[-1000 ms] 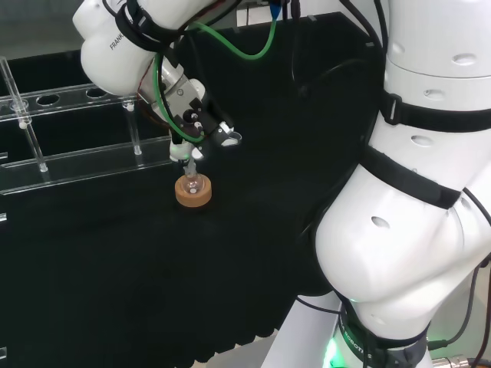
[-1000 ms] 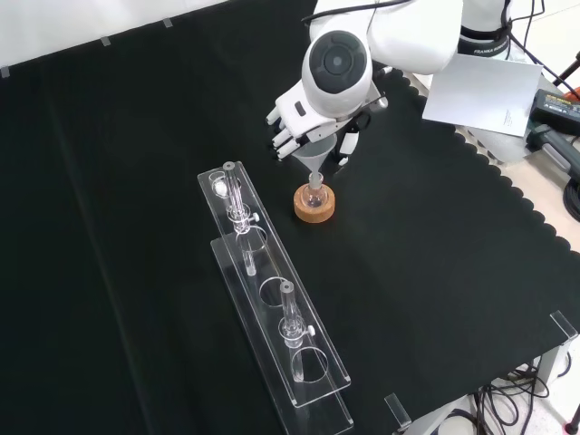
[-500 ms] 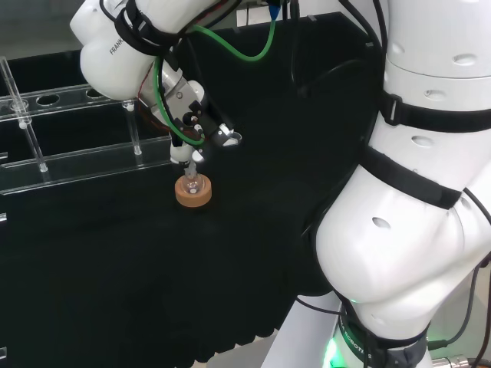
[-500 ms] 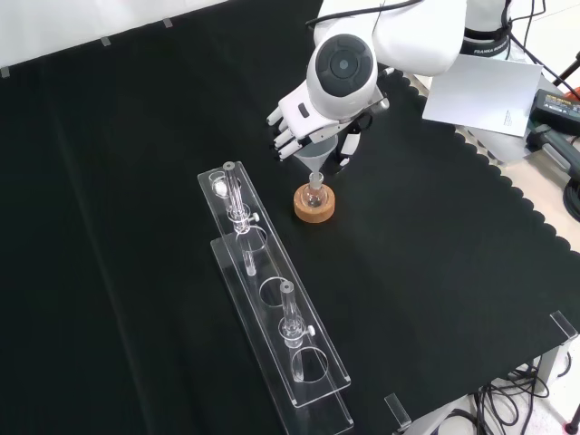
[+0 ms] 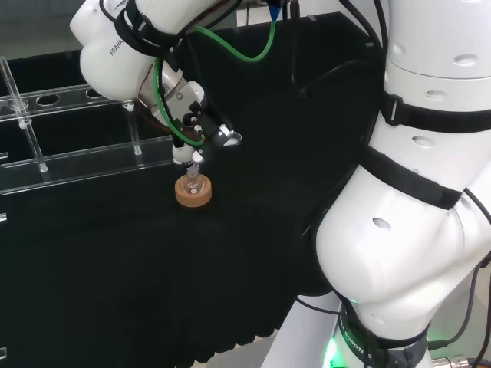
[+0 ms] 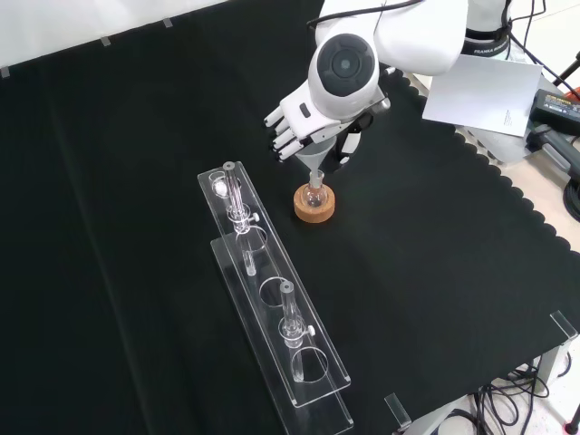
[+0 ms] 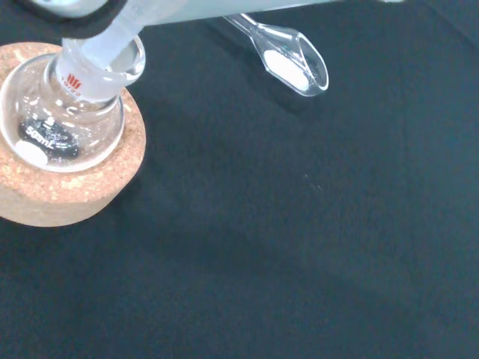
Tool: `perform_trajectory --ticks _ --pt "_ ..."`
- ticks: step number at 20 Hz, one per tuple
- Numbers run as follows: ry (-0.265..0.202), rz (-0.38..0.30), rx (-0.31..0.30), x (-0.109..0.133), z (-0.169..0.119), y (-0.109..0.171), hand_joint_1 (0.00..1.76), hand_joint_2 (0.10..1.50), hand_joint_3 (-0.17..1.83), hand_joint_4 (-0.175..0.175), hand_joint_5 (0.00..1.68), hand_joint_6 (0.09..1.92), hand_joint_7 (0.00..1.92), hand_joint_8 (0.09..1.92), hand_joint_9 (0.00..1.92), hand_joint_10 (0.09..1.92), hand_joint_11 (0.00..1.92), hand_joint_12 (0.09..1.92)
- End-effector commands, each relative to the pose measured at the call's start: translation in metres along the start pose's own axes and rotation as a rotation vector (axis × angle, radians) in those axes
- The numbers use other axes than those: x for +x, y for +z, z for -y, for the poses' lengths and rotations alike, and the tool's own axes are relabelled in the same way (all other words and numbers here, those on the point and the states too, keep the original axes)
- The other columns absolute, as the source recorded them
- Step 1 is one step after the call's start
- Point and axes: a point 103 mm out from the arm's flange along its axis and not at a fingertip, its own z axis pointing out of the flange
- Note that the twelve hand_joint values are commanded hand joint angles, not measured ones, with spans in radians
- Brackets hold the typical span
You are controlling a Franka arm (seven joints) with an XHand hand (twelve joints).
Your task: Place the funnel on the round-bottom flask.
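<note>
Front view, as I watch from my remote station: the counter is draped in black cloth, and the white arm reaches in from the top. Its black and white hand hangs just above a small round-bottom flask that sits upright in a cork ring stand near the middle of the cloth. The fingers are curled around the wide cone of a clear funnel, clamped on it, and the funnel's stem points down at the flask's neck. To the left of the stand in this view, a long clear plastic rack lies on the cloth with a few glass pieces standing in it. Head view shows me the hand directly over the cork ring, with the rack farther off. Wrist view, close up, shows me the funnel's stem entering the mouth of the flask's neck, at a slight tilt. I cannot tell whether the funnel rests fully on the neck. A small clear spoon-shaped glass piece shows just beside it.
</note>
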Motion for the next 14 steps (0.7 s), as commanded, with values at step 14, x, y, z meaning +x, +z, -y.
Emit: perform_trajectory --ticks 14 --pt "-0.017 0.021 -0.008 0.015 0.004 -0.001 0.77 0.70 0.57 -0.040 0.51 0.71 0.57 0.79 0.83 0.55 0.56 1.31"
